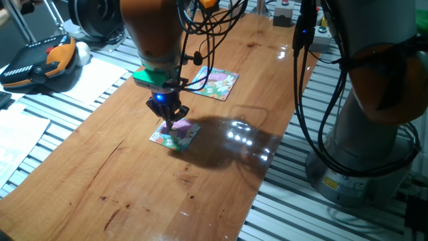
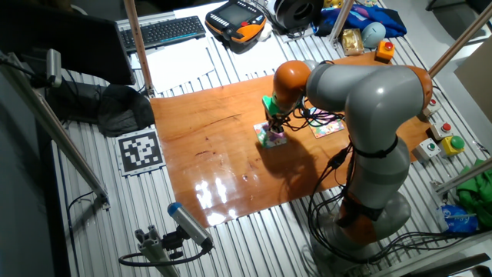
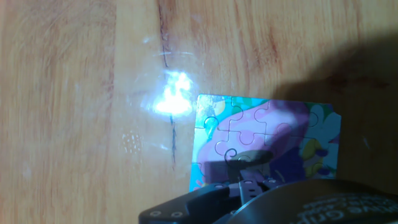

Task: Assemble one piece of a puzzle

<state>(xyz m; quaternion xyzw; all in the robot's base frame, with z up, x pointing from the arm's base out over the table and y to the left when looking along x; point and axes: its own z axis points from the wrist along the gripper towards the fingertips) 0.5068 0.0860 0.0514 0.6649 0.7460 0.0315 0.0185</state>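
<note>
The puzzle lies flat on the wooden table, purple-pink with green and yellow along one edge. It also shows in the other fixed view and in the hand view. My gripper hangs straight over it, fingertips close together just above its surface; it also shows in the other fixed view. In the hand view my gripper is over the puzzle's middle. I cannot tell whether it holds a piece, or whether any piece there touches the puzzle.
A second square puzzle with a light-blue border lies further back on the table; it also shows in the other fixed view. An orange teach pendant and papers sit beside the table. The robot base stands off the right edge.
</note>
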